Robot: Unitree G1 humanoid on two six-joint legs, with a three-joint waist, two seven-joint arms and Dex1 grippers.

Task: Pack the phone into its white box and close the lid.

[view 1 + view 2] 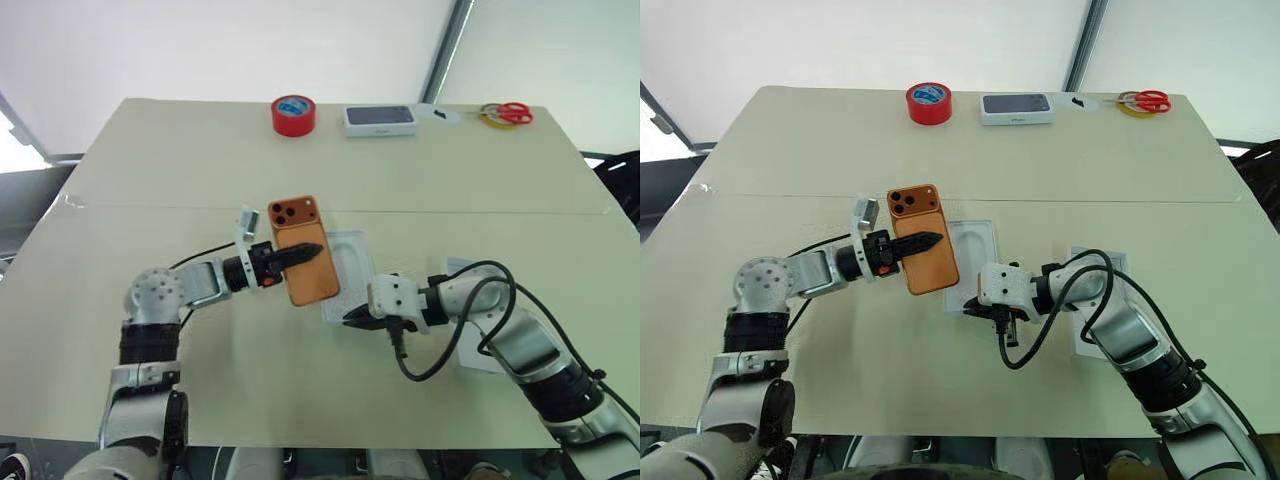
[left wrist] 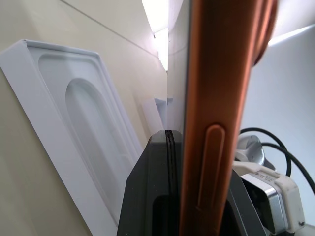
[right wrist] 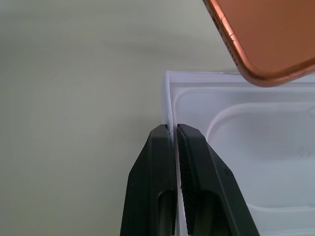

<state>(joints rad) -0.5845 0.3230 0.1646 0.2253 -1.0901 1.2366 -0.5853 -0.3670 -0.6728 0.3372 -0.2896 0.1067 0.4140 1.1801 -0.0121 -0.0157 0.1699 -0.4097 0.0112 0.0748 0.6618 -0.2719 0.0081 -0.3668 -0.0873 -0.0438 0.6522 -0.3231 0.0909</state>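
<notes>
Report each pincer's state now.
Left pincer: shut on the phone.
Right pincer: shut on the white box wall.

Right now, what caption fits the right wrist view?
Right gripper pinches the white box wall; the phone hangs above.

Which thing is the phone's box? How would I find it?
Look at the middle of the table, between the two arms. The white box lies flat there, partly under the orange phone, its rim pinched by the right gripper. Unlike the grey-topped box far back, it shows a white oval hollow.
</notes>
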